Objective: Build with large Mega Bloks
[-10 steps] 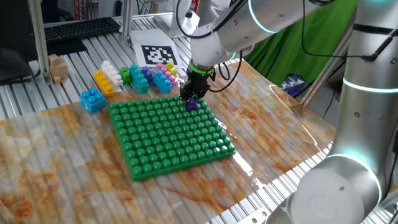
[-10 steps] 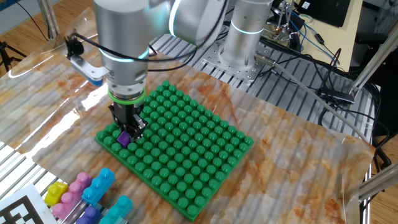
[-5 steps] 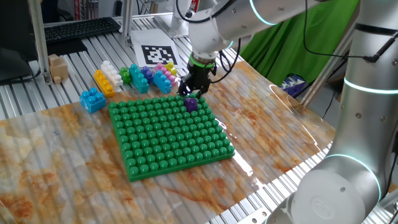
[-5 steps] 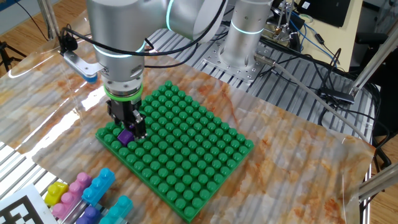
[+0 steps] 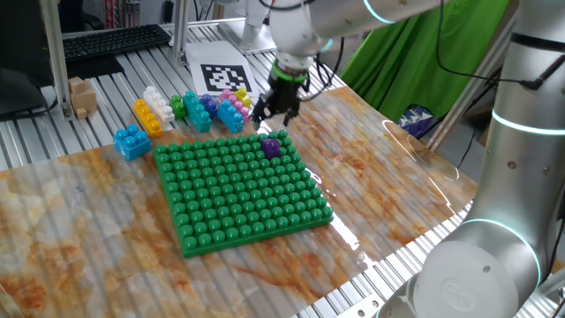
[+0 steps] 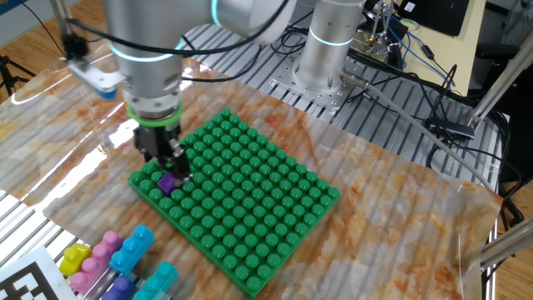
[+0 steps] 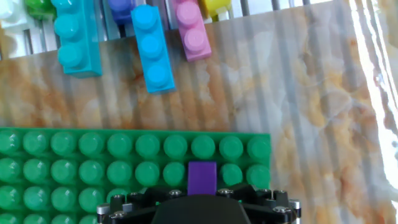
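One fixed view shows purple brick clear of gripper.

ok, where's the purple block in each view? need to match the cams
One fixed view: purple block near the baseplate's far right corner, below the gripper.
The other fixed view: purple block near the baseplate's left corner.
Hand view: purple block at bottom centre, second stud row from the edge.
Shared landmark: green baseplate.
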You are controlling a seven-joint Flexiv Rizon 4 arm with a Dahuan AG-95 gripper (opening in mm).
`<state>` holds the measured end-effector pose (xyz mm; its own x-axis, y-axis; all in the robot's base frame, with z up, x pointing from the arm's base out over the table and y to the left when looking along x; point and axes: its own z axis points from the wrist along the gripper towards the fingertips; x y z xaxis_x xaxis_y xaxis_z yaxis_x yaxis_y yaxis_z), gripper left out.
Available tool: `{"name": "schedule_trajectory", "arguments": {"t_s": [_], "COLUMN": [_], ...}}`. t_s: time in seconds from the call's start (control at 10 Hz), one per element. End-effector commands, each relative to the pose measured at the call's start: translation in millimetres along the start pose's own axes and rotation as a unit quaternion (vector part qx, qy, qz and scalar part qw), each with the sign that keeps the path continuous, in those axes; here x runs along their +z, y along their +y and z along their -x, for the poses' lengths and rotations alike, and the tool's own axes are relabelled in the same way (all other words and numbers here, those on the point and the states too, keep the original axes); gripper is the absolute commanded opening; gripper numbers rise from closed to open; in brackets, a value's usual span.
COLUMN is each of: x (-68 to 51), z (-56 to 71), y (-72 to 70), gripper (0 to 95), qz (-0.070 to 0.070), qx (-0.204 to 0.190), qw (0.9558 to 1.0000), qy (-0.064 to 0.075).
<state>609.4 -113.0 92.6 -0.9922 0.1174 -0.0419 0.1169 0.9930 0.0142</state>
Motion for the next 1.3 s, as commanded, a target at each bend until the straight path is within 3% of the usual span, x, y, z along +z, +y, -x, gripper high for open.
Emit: {"name": "schedule_trajectory", "arguments": {"t_s": [0.1, 0.2, 0.7, 0.8, 1.0, 1.3], "x": [-7.3, -12.0, -10.9, -8.2, 2.0, 7.4], "z": [15.0, 25.3, 56.0, 61.4, 77.8, 88.6], "y": [3.7, 9.4, 27.2, 29.8, 32.8, 39.0], "gripper": [38.0, 38.0, 38.0, 57.0, 57.0, 57.0], "qz": [-0.001, 0.000, 0.004, 0.006, 0.009, 0.010], "qx": [0.009, 0.013, 0.030, 0.035, 0.034, 0.035], "qw": [1.0000, 0.9999, 0.9995, 0.9994, 0.9994, 0.9993], "qy": [0.004, 0.005, -0.002, -0.003, -0.004, -0.005]}}
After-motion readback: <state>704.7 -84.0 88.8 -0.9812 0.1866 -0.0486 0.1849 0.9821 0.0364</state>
